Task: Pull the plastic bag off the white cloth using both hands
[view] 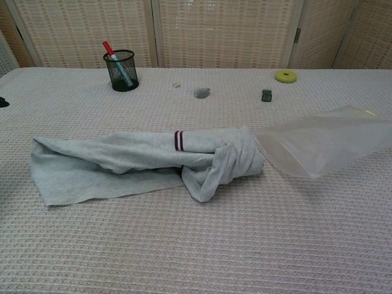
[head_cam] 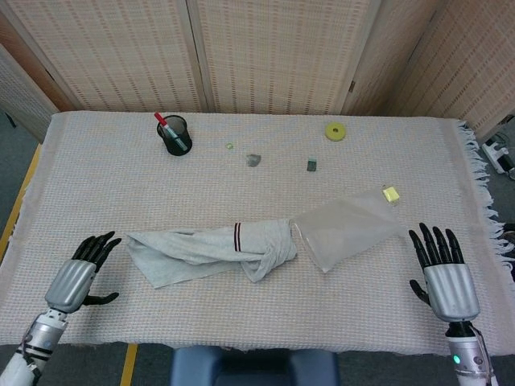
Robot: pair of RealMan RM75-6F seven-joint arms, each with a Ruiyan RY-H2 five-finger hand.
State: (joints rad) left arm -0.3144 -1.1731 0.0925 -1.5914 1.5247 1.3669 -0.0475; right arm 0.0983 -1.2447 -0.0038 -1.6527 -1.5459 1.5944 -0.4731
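Observation:
The white cloth (head_cam: 205, 248) (view: 141, 159) lies bunched across the middle of the table, a dark stripe on its fold. The clear plastic bag (head_cam: 346, 232) (view: 324, 147) lies flat to its right, its open mouth beside the cloth's rolled end and apart from it. My left hand (head_cam: 76, 273) hovers near the table's front left, fingers spread, holding nothing. Near the front right my right hand (head_cam: 442, 273) is likewise spread with nothing in it. Both hands are clear of cloth and bag. In the chest view only a dark tip of the left hand shows at the left edge.
A black mesh cup (head_cam: 175, 134) with a red pen stands at the back left. A yellow ring (head_cam: 335, 131), a small dark block (head_cam: 311, 166), a grey lump (head_cam: 253, 160) and a yellow tag (head_cam: 391, 194) lie on the table's far half.

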